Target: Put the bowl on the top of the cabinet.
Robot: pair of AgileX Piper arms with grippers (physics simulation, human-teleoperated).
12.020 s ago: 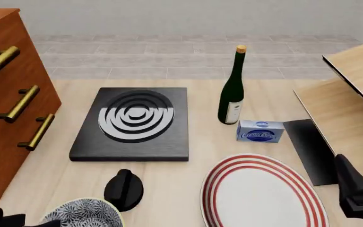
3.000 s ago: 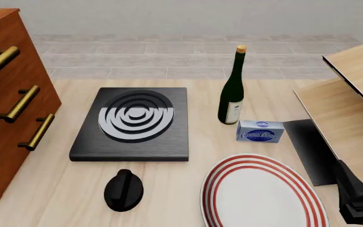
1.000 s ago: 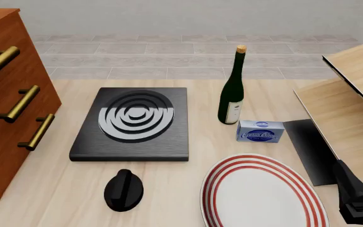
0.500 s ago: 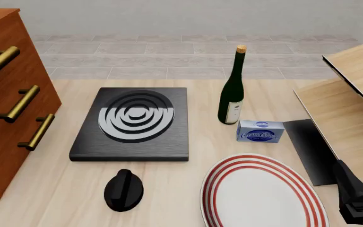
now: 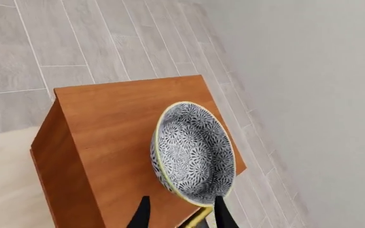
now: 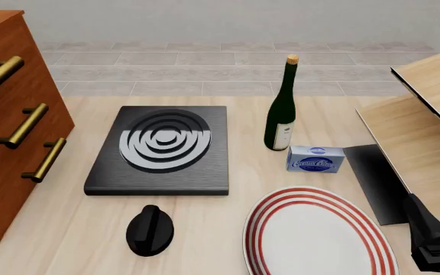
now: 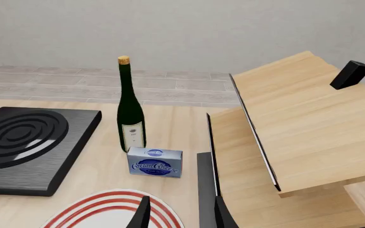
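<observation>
The bowl (image 5: 194,153), navy-patterned with a pale rim, shows only in the left wrist view, lying on the flat top of the reddish-brown cabinet (image 5: 106,118) near its far edge. My left gripper (image 5: 181,199) hangs over it with its fingers spread wide; the bowl's near rim lies between the fingertips (image 5: 144,209). The front view shows the cabinet (image 6: 6,143) at the left with its brass handles, but neither the bowl nor the left gripper. My right gripper (image 7: 180,199) stands open and empty at the table's near right (image 6: 434,243).
On the table are a black ringed hob (image 6: 161,148), a green wine bottle (image 6: 281,109), a blue cream-cheese box (image 6: 315,158), a red-ringed white plate (image 6: 315,235) and a black knob (image 6: 149,229). A light plywood structure (image 6: 426,114) stands at the right.
Twelve seconds ago the bowl was at the front view's bottom left beside the left arm; both have left that view. Nothing has moved there over the last three seconds.
</observation>
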